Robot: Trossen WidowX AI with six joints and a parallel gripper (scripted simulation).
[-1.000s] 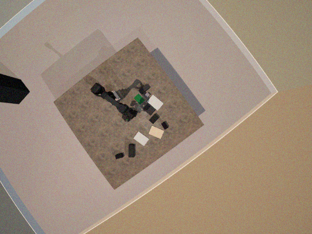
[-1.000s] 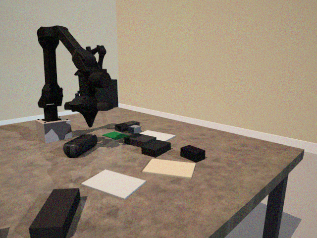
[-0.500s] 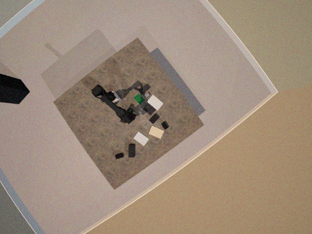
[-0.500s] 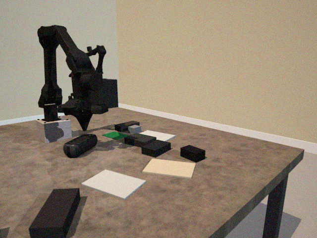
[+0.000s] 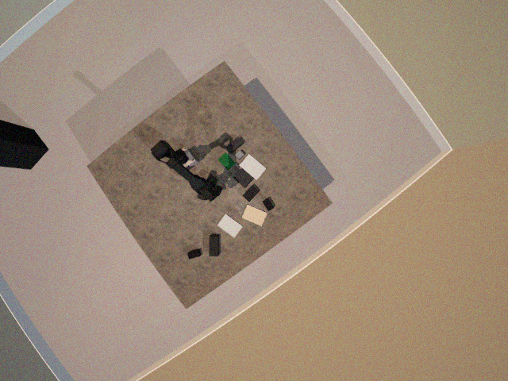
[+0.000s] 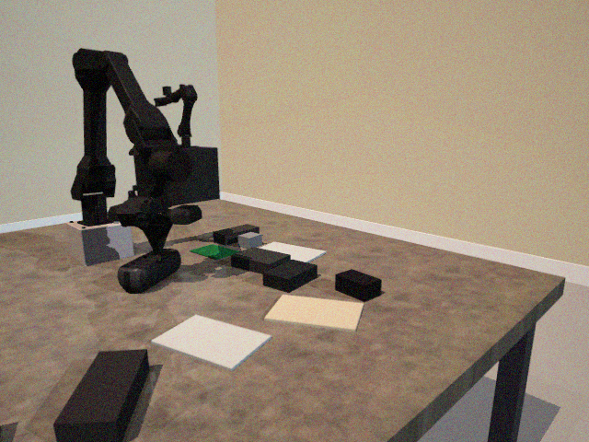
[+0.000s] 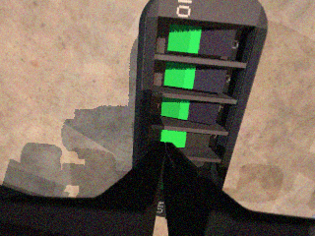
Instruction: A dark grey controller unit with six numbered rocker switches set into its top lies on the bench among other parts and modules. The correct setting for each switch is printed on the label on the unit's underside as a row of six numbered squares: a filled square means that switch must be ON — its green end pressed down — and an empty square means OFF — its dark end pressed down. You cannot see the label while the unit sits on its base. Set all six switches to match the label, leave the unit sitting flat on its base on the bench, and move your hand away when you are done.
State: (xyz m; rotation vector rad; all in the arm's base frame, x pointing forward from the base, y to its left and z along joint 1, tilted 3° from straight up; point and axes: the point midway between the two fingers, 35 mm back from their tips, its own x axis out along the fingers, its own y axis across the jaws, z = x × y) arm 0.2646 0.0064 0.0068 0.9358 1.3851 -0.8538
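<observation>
Wrist view: tool (image 7: 167, 147) pinched narrow, holding nothing, tip down on controller unit (image 7: 246, 98) at green rocker (image 7: 173, 138), worktop (image 7: 64, 64) beneath

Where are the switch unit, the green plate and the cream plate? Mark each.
switch unit (image 6: 148, 270), exterior view, its rounded side wall.
green plate (image 6: 213, 251), exterior view, middle of its top face.
cream plate (image 6: 315, 311), exterior view, middle of its top face.

Four rocker switches (image 7: 199, 41) showed; the bench held five dark blocks (image 6: 357, 284) and four flat sheets (image 6: 314, 311).
</observation>
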